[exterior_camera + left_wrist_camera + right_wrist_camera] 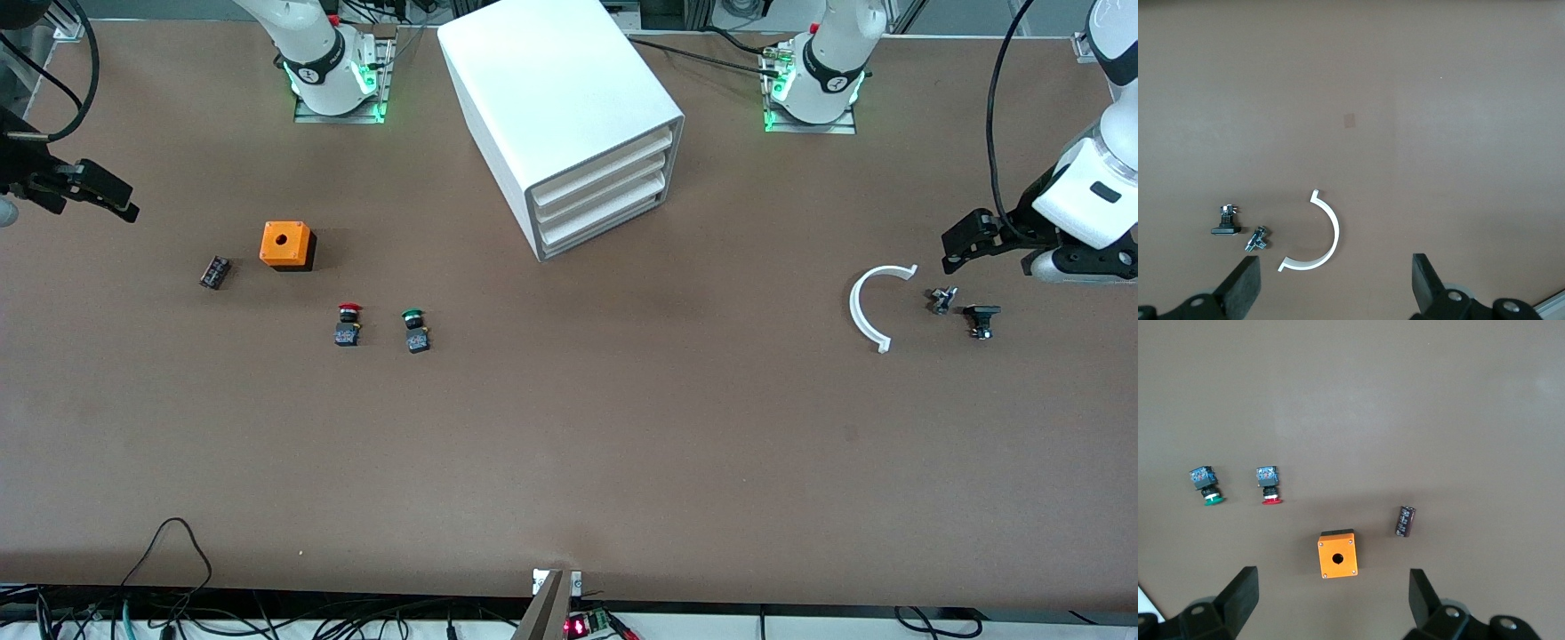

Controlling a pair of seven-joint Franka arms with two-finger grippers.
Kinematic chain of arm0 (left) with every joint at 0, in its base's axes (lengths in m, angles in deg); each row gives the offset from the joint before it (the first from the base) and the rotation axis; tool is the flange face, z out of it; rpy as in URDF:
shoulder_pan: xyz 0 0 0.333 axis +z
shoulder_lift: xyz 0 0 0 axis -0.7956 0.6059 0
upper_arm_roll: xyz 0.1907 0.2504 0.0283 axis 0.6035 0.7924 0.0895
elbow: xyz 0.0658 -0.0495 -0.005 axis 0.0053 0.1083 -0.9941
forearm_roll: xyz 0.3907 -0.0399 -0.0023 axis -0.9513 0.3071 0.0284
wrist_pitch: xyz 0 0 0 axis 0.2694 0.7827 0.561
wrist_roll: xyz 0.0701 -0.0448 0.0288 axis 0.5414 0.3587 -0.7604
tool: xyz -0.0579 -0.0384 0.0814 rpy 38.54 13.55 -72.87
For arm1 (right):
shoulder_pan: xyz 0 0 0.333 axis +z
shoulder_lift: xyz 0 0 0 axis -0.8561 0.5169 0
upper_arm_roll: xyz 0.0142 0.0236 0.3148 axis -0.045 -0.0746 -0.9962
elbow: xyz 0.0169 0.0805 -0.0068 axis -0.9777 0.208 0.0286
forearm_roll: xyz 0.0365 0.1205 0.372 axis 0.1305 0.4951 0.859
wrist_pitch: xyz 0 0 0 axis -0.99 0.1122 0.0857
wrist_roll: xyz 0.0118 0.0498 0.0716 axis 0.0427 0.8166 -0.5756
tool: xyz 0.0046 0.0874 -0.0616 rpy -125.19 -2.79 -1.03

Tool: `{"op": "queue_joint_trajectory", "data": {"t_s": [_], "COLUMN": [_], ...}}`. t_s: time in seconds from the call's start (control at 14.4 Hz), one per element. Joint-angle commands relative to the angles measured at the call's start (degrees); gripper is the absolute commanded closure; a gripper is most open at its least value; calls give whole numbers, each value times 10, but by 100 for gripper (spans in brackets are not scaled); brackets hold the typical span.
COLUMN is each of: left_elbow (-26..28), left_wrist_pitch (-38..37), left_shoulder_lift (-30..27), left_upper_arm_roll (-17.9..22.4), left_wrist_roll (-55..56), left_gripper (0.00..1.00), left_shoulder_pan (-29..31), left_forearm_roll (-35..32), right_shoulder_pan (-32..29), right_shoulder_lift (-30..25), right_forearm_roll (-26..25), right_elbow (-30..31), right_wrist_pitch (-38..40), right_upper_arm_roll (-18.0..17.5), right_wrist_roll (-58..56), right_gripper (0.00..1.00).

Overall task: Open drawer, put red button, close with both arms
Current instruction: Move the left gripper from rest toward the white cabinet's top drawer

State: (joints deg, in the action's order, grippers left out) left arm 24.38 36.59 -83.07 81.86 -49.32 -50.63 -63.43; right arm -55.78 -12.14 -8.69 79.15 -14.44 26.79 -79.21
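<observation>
The white cabinet [560, 107] stands at the table's back middle with all three drawers shut; the middle drawer [603, 189] is flush with the others. The red button [348, 324] lies on the table toward the right arm's end; it also shows in the right wrist view [1269, 484]. My right gripper [120, 200] is open and empty, up in the air at the right arm's end of the table; in its wrist view [1331, 603] it is over the table by an orange box. My left gripper [956, 247] is open and empty, up over the left arm's end, near a white arc in its wrist view [1336, 290].
A green-capped button [415, 329] lies beside the red one. An orange box [286, 245] with a hole and a small dark cylinder [214, 272] lie toward the right arm's end. A white arc piece [867, 307], a small metal part [942, 300] and a black part [981, 320] lie under the left gripper.
</observation>
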Motion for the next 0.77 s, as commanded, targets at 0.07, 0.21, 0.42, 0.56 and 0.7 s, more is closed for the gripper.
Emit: {"op": "queue_joint_trajectory", "data": {"t_s": [0.07, 0.21, 0.42, 0.56, 0.7], "left_elbow": [-18, -17, -16, -15, -16], "left_wrist_pitch": [-10, -10, -11, -12, -29], "left_shoulder_lift": [8, 11, 18, 29, 48], "left_upper_arm_roll": [0, -1, -1, -3, -19], "left_wrist_roll": [-10, -13, -13, -22, -27], "left_gripper": [0, 0, 0, 0, 0], "left_shoulder_pan": [-1, -1, -3, -4, -6], "left_forearm_roll": [-1, 2, 2, 3, 5], "right_shoulder_pan": [0, 0, 0, 1, 1], "right_shoulder_lift": [-20, -17, -16, -14, -2], "right_forearm_roll": [-7, -7, -7, -6, -6], "right_elbow": [16, 13, 12, 10, 4], "right_wrist_pitch": [-3, -3, -2, -2, -2], "right_upper_arm_roll": [3, 1, 1, 1, 0], "right_wrist_roll": [-37, -31, -31, -32, -35], "right_gripper": [0, 0, 0, 0, 0]}}
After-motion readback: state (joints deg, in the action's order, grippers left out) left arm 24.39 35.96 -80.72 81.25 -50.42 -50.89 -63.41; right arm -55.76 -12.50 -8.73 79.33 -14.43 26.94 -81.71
